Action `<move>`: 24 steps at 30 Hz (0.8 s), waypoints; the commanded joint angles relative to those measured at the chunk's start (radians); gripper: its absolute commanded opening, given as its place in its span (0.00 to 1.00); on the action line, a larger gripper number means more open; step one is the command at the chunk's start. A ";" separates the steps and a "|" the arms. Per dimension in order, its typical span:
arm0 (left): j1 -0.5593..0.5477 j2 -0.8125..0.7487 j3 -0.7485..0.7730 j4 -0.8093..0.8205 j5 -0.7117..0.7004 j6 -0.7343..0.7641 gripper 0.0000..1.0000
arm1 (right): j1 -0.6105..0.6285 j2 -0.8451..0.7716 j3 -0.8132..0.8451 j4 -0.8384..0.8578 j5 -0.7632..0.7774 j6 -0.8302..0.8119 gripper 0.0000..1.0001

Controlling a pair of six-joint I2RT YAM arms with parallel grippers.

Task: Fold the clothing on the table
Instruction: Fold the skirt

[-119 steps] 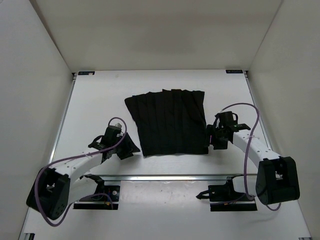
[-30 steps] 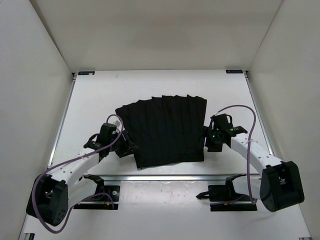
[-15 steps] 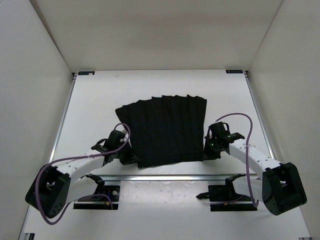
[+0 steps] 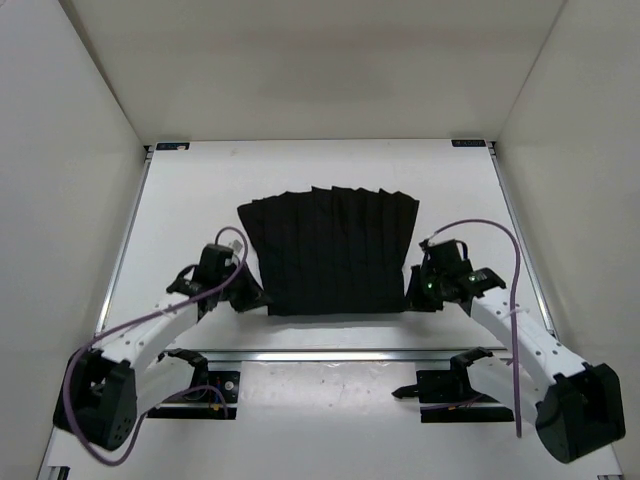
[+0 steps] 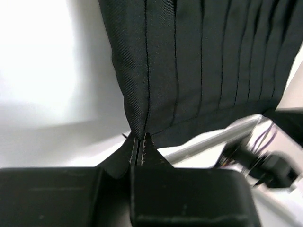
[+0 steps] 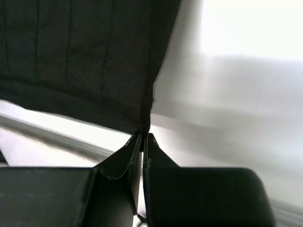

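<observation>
Pinching the clothing [image 4: 330, 250] at its two near corners, I have the left fingers [image 5: 138, 147] and right fingers [image 6: 143, 144] closed tight on the hem. It lies spread mid-way across the table [image 4: 190, 200]. I'd lift both corners evenly, keeping the hem taut, then carry it to the far edge.

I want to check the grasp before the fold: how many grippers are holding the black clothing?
2. The left gripper is shut on the near left corner of the clothing; the right gripper is shut on its near right corner.
</observation>
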 commanded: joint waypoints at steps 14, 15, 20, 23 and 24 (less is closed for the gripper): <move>0.150 0.206 0.446 -0.134 0.118 0.034 0.12 | -0.190 0.403 0.674 -0.152 -0.128 -0.156 0.00; 0.174 0.324 0.566 -0.116 0.108 0.041 0.17 | -0.221 0.456 0.798 -0.142 -0.125 -0.155 0.00; 0.245 0.615 0.804 0.013 0.174 -0.072 0.46 | -0.233 0.836 1.127 -0.206 -0.012 -0.176 0.54; 0.251 0.639 0.782 0.063 0.188 -0.093 0.44 | -0.239 0.835 1.053 -0.167 0.002 -0.178 0.62; 0.251 0.623 0.735 0.090 0.190 -0.097 0.46 | -0.244 0.798 0.962 -0.104 -0.004 -0.173 0.62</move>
